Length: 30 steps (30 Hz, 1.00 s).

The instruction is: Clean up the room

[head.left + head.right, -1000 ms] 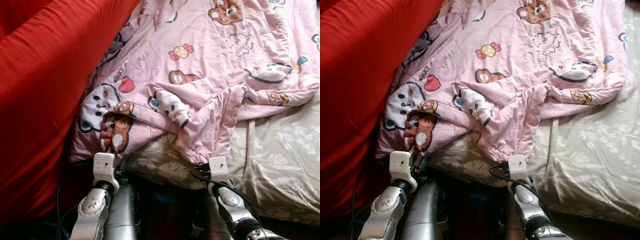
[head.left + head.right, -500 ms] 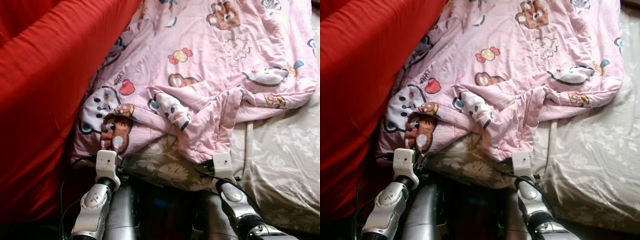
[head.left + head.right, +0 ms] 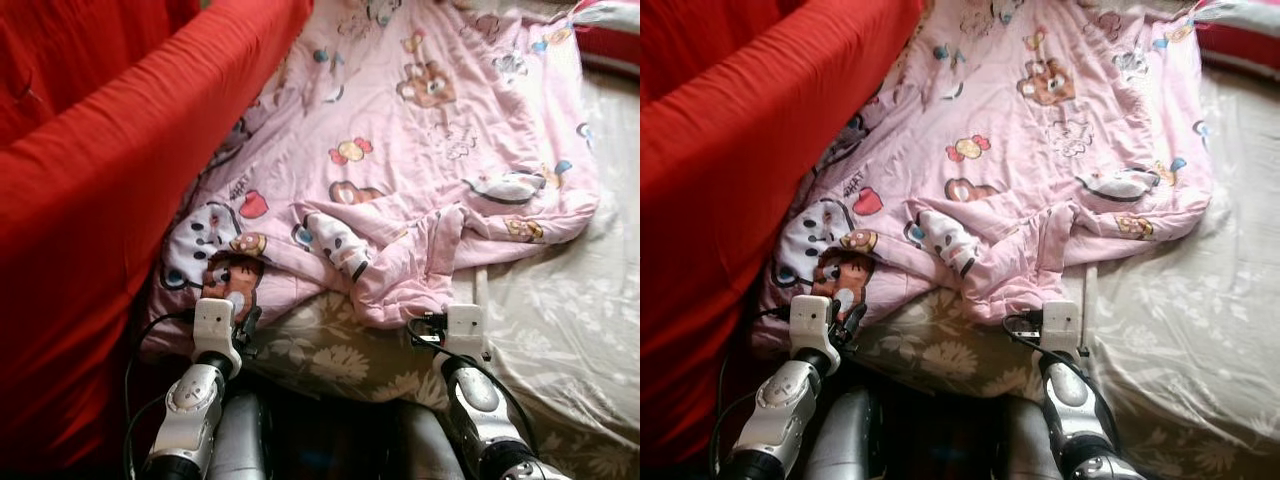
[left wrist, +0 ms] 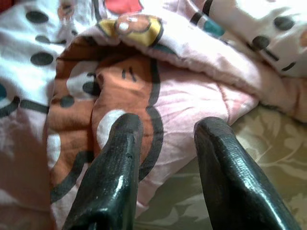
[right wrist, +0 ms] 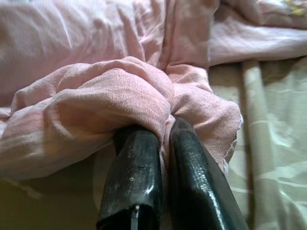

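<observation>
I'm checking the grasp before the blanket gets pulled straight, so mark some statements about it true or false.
1. The right end effector is shut on a fold of the pink blanket. True.
2. The left end effector is clamped on the blanket. False: its fingers stand apart at the blanket's edge, over the bear print.
3. The blanket lies on a floral sheet. True.
4. A blue cover sits on the robot's left. False: the red cover is there.
</observation>
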Tool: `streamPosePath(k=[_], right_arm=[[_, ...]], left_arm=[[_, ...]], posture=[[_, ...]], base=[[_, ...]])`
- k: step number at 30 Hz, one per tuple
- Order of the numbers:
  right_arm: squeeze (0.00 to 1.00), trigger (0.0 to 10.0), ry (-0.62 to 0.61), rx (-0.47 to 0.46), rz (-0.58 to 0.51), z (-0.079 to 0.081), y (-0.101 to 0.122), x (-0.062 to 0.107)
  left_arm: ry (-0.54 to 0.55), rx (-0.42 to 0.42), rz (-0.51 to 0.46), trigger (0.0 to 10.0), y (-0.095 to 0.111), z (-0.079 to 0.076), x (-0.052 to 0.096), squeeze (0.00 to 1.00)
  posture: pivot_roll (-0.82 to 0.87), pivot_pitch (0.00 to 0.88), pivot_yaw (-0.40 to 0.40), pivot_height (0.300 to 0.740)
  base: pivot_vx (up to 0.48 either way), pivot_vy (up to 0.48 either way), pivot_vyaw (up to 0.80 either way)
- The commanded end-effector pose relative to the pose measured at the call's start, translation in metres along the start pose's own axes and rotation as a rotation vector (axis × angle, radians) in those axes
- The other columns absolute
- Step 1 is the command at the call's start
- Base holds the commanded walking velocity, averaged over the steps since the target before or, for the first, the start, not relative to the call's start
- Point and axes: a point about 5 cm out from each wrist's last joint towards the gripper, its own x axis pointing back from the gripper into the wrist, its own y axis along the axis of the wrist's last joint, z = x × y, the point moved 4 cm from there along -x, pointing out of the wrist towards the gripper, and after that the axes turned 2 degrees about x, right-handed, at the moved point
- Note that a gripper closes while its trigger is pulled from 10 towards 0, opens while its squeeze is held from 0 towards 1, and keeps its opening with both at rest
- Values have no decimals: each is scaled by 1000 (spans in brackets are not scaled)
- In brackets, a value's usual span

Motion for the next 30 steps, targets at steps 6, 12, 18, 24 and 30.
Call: streamPosePath(k=[6,12,18,24,30], right_arm=[[0,10000,9,-24,-1,3,-3,2],[0,10000,11,-22,9,3,-6,3],[0,10000,-9,-12,35,-4,-16,9],[0,10000,-3,-12,53,-1,-22,11],[0,10000,12,-21,92,6,-34,16]], left_arm=[[16,16,16,10000,-9,3,2,0],[31,24,58,10000,-20,8,4,0],[43,54,121,10000,-37,12,9,0],[65,69,154,10000,-45,14,11,0],[93,78,250,10000,-65,19,18,0]], posture=[[15,142,-37,693],[11,127,-37,733],[10,117,-38,740],[11,109,-40,740],[13,100,-33,740]], base=[[0,0,0],[0,0,0],[0,0,0],[0,0,0],[0,0,0]])
